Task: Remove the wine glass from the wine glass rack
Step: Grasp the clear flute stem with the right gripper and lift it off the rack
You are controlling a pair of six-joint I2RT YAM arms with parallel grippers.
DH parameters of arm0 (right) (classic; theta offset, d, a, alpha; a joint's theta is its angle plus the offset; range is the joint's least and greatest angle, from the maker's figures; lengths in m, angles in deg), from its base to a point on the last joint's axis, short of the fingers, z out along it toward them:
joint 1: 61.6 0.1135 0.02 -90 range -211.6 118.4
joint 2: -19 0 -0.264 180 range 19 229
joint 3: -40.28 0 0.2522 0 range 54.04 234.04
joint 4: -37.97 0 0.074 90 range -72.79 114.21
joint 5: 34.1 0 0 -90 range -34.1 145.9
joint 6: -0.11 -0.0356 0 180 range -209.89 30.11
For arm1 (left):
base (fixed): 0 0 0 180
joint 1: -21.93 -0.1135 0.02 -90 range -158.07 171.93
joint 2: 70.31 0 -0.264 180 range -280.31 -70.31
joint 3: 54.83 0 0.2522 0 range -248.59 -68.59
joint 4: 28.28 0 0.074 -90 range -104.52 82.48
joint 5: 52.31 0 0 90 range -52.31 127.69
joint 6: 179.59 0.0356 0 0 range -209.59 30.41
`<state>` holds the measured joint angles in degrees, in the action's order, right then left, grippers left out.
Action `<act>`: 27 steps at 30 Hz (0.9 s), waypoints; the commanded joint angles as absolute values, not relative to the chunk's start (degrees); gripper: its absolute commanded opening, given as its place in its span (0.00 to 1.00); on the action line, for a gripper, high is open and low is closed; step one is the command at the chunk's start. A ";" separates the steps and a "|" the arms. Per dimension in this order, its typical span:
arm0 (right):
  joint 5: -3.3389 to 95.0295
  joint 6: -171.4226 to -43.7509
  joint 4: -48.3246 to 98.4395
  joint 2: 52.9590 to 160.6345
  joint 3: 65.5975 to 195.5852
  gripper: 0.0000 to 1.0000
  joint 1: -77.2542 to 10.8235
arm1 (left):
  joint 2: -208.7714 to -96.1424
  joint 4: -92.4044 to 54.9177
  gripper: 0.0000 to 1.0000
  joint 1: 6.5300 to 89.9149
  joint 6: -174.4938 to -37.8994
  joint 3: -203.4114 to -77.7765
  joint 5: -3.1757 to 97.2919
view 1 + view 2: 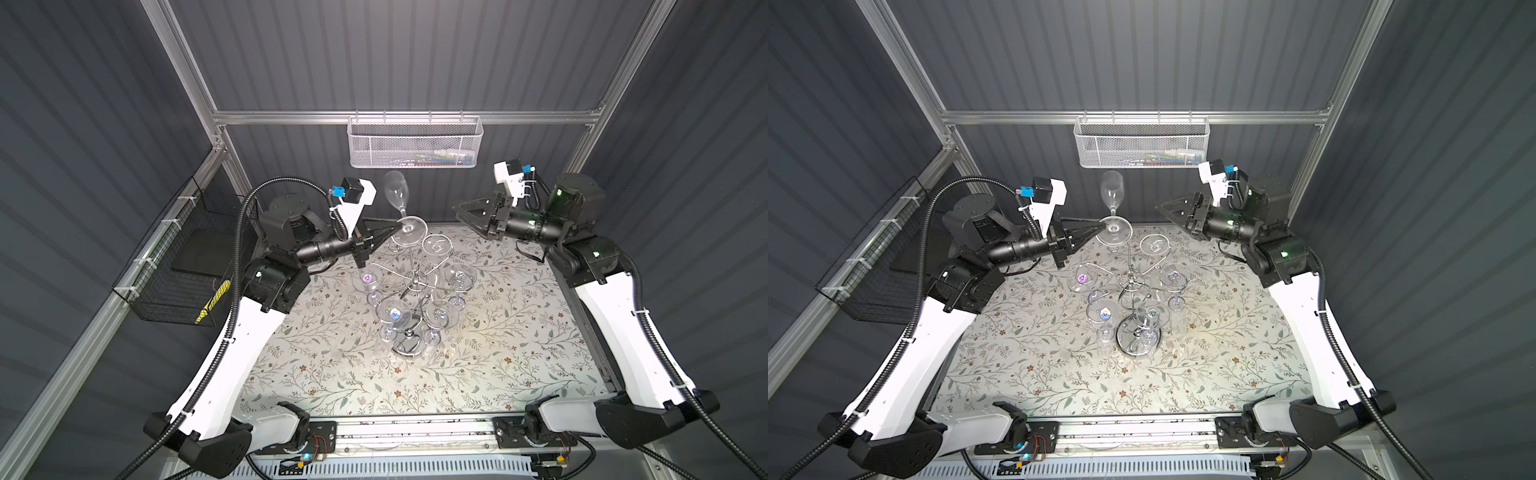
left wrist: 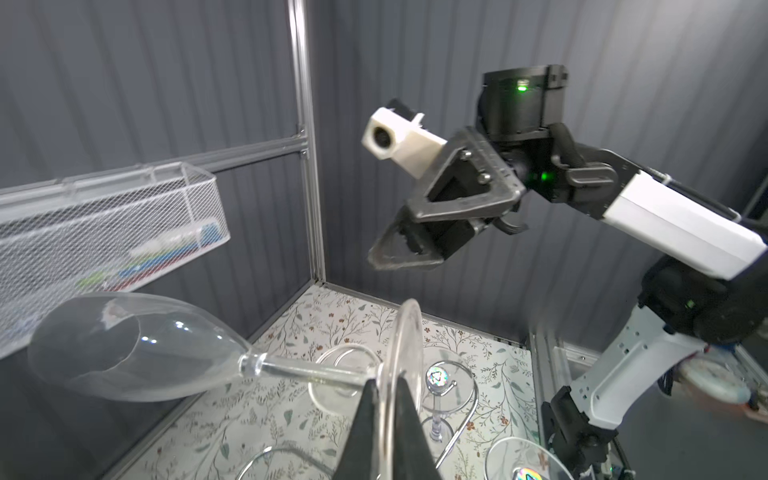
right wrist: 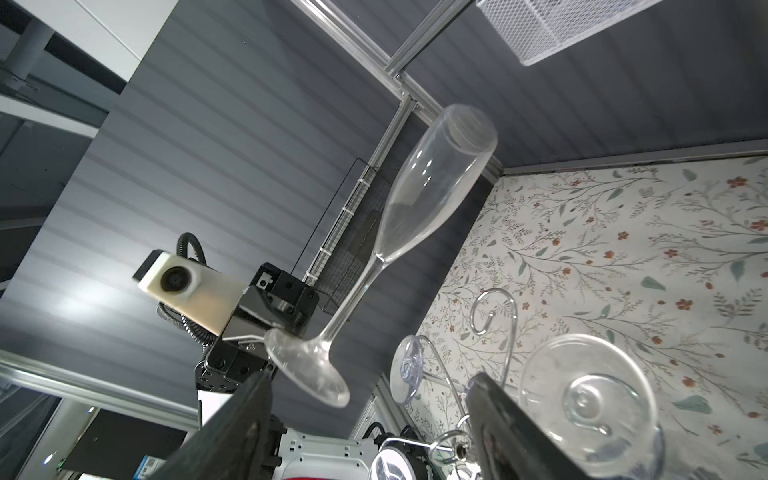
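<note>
muted greys, clear glass, one flowered cloth
the table cover is off-white with grey-green leafy vines and small rust-brown flowers; the wine glass is clear, the wine glass rack shiny chrome; ribbed dark-grey walls, a white mesh basket, a black wire basket, iridescent stickers on the racked glasses.
</note>
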<state>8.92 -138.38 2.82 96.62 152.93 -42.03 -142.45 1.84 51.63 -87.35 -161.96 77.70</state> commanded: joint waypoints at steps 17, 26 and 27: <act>9.14 -143.23 11.73 97.39 148.26 0.58 -37.03 | -143.97 -7.58 0.00 59.02 -66.27 -159.03 74.90; 8.70 -144.38 13.70 97.62 146.56 0.49 -35.95 | -144.76 -6.27 0.00 60.98 -62.99 -159.91 74.28; 8.64 -144.38 13.68 97.66 146.50 0.49 -35.94 | -144.67 -6.18 0.00 61.25 -62.62 -159.91 74.24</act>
